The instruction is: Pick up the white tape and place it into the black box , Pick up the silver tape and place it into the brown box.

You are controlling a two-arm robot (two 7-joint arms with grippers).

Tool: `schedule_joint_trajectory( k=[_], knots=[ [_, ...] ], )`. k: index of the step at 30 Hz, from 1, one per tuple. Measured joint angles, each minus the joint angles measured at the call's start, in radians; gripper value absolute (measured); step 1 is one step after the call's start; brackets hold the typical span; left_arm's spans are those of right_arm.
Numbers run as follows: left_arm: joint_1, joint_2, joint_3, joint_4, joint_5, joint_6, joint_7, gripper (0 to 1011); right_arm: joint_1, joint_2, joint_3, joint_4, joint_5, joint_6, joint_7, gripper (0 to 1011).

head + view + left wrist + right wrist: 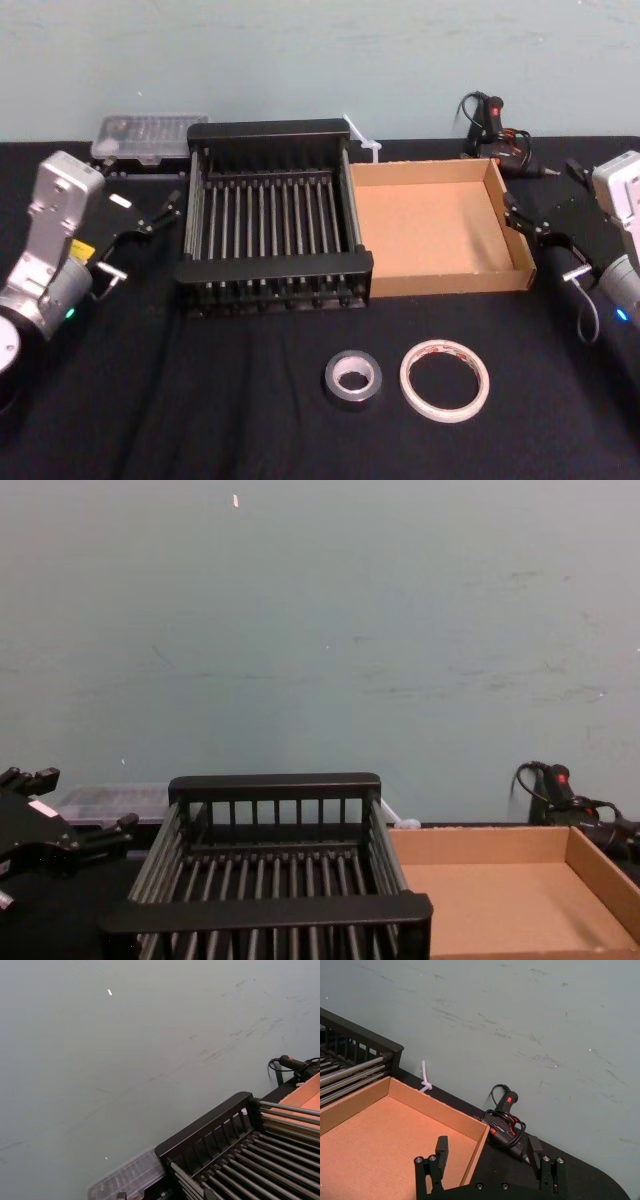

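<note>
Starting with the right gripper (525,218) — fingers spread wide, nothing held, hovering just off the right wall of the brown box (450,276). From the wrist cam, can see one finger (441,1150) above the box's far right corner and the other over by a black glue gun (507,1105) lying behind the box. Same deal with the left gripper (163,212): wide open, gripping nothing, parked just left of the black box (275,268). Got a clear plastic case (148,135) behind it, up against the wall. Moving outward, found the two boxes side by side and touching, black on the left, brown on the right. Closer to the robot, spotted the silver tape (352,378) and the white tape (445,379) lying flat on the black table (200,420), near each other but apart — silver in front of the black box's right corner, white in front of the brown box.
</note>
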Motion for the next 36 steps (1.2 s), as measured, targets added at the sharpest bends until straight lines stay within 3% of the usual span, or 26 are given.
schedule_joint_trajectory(
  k=[8,17,24,36],
  knots=[
    [0.000,0.000,0.000,0.000,0.000,0.000,0.000,1001,-0.007,0.000,0.021,-0.010,0.009,0.006,0.031,1002],
    [0.000,0.000,0.000,0.000,0.000,0.000,0.000,1001,-0.054,0.030,0.076,-0.087,0.063,0.052,0.087,1002],
    [0.000,0.000,0.000,0.000,0.000,0.000,0.000,1002,-0.137,0.079,0.132,-0.201,0.129,0.115,0.142,1002],
    [0.000,0.000,0.000,0.000,0.000,0.000,0.000,1001,-0.295,0.150,0.195,-0.355,0.191,0.149,0.226,1003]
  ],
)
